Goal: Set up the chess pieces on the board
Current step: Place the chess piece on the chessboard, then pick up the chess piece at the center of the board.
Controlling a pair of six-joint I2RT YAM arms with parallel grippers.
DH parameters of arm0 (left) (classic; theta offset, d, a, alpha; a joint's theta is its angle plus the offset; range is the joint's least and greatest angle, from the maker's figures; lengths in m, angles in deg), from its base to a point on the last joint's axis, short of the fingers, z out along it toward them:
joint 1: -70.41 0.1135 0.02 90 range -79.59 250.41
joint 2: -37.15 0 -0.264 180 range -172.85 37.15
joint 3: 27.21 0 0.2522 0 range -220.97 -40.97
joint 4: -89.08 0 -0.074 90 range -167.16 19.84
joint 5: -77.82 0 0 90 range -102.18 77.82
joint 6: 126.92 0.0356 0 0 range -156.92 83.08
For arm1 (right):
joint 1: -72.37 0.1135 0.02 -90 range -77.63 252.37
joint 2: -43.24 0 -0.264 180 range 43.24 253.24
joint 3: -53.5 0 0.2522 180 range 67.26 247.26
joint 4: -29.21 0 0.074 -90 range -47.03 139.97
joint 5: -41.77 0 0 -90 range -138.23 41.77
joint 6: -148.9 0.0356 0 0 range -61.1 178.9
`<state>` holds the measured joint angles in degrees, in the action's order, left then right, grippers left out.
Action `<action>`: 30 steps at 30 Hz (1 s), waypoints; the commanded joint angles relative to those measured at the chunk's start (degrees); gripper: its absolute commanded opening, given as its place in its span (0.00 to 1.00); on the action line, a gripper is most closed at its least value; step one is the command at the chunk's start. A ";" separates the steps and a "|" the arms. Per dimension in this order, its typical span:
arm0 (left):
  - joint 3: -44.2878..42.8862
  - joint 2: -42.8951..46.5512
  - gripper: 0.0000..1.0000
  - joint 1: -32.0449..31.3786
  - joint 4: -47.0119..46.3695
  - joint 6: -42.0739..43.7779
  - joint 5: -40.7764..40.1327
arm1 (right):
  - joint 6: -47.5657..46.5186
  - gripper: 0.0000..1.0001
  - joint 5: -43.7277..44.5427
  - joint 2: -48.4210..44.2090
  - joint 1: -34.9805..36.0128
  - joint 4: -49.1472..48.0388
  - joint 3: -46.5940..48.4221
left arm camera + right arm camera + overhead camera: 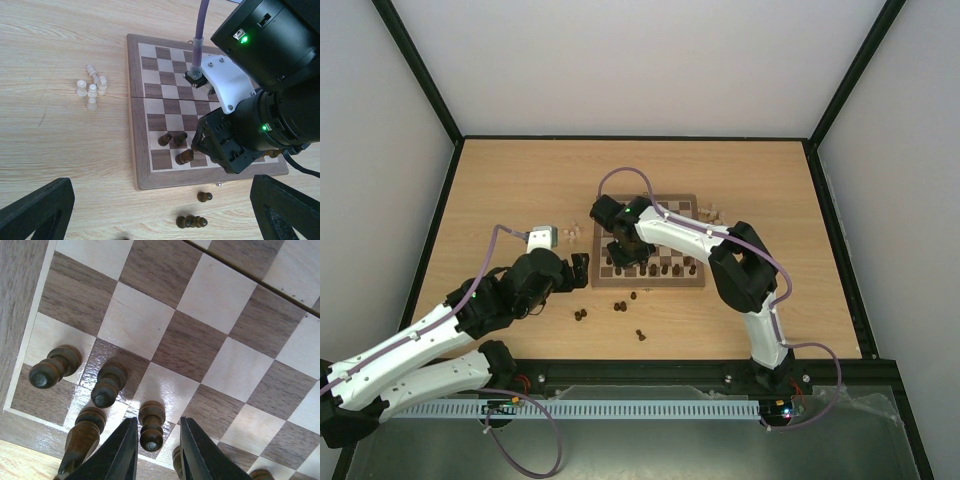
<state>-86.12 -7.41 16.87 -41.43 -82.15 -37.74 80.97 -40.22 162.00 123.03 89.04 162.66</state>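
The board (680,205) lies mid-table, with dark chess pieces along its near edge. My right gripper (620,255) hangs over the board's near left corner. In the right wrist view its jaws (157,427) stand slightly apart around an upright dark pawn (151,427), with a gap on the pawn's right side. Three more dark pieces (107,385) stand to its left. My left gripper (582,272) hovers wide open just left of the board, holding nothing; its fingers (45,207) frame loose dark pieces (191,221) on the table.
A cluster of pale pieces (92,87) lies on the table left of the board (165,75); more pale pieces (708,212) sit at its right edge. Loose dark pieces (640,335) are scattered in front of the board. Black rails edge the table.
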 commanded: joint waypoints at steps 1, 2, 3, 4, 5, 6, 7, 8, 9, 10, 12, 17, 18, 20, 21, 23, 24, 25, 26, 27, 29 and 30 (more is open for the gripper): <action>0.08 -0.18 0.99 0.35 1.53 0.15 -1.17 | -0.31 0.24 2.69 -2.68 0.38 1.76 2.02; -0.01 -0.26 0.99 0.44 1.54 0.15 -1.24 | -0.46 0.25 3.09 -3.45 0.35 1.70 2.59; -0.16 -0.29 0.99 0.41 1.56 0.08 -1.24 | -0.45 0.25 3.64 -4.40 0.34 1.42 3.08; -0.29 -0.43 0.99 0.45 1.68 0.01 -1.29 | -0.49 0.27 4.03 -5.50 0.39 1.14 3.39; -0.40 -0.51 0.99 0.45 1.78 -0.07 -1.33 | -0.53 0.29 4.23 -6.73 0.38 0.80 3.53; -0.57 -0.61 0.99 0.43 1.88 -0.11 -1.33 | -0.60 0.29 4.47 -8.08 0.35 0.33 3.45; -0.77 -0.68 0.99 0.39 2.01 -0.12 -1.33 | -0.73 0.30 4.28 -9.56 0.33 -0.12 3.04; -0.94 -0.83 0.99 0.40 2.12 -0.12 -1.33 | -0.86 0.30 3.93 -11.02 0.32 -0.48 2.45; -1.20 -0.90 0.99 0.45 2.28 -0.12 -1.33 | -1.00 0.30 3.24 -12.28 0.35 -0.63 1.48; -1.53 -1.15 0.99 0.50 2.52 -0.18 -1.33 | -1.12 0.30 2.01 -13.65 0.38 -0.75 0.49; -2.16 -1.43 0.99 0.54 3.03 -0.21 -1.47 | -1.15 0.30 -0.83 -16.59 0.58 -1.40 -2.63; -3.39 -2.27 0.99 0.99 3.35 0.31 -0.79 | -0.18 0.35 -5.23 -25.18 3.45 -3.94 -13.91; -3.64 -2.49 0.99 1.20 3.39 0.40 -0.62 | 0.15 0.36 -5.87 -26.68 4.50 -4.43 -15.97; -4.16 -3.01 0.99 1.75 3.61 0.36 -0.51 | 1.00 0.37 -6.14 -28.95 6.76 -4.99 -19.22; -4.38 -3.00 0.99 1.95 3.65 0.33 -0.46 | 1.65 0.37 -5.90 -29.89 8.05 -5.14 -20.60; -4.59 -2.92 0.99 2.37 3.65 0.24 -0.34 | 3.06 0.37 -5.82 -31.37 10.36 -5.92 -23.27; -4.60 -2.72 0.99 2.56 3.65 0.11 -0.36 | 3.56 0.37 -5.84 -31.59 11.49 -6.14 -24.14; -4.74 -2.64 0.99 2.83 3.65 -0.01 -0.22 | 4.12 0.37 -5.63 -31.53 12.62 -6.46 -24.79; -4.84 -2.58 0.99 2.94 3.75 -0.14 -0.13 | 4.54 0.37 -5.42 -31.27 13.75 -6.66 -25.13; -4.98 -2.56 0.99 2.99 3.97 -0.26 -0.11 | 4.87 0.37 -5.34 -30.86 14.66 -6.99 -25.52; -5.12 -2.26 0.99 3.00 4.29 -0.61 0.06 | 5.29 0.37 -4.83 -29.80 15.97 -7.86 -26.05; -5.13 -2.06 0.99 3.06 4.31 -0.76 0.23 | 5.35 0.38 -4.69 -28.96 16.31 -8.31 -26.31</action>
<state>-89.28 -10.23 19.47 -38.57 -82.37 -37.68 84.27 -45.31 131.99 137.28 82.28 137.76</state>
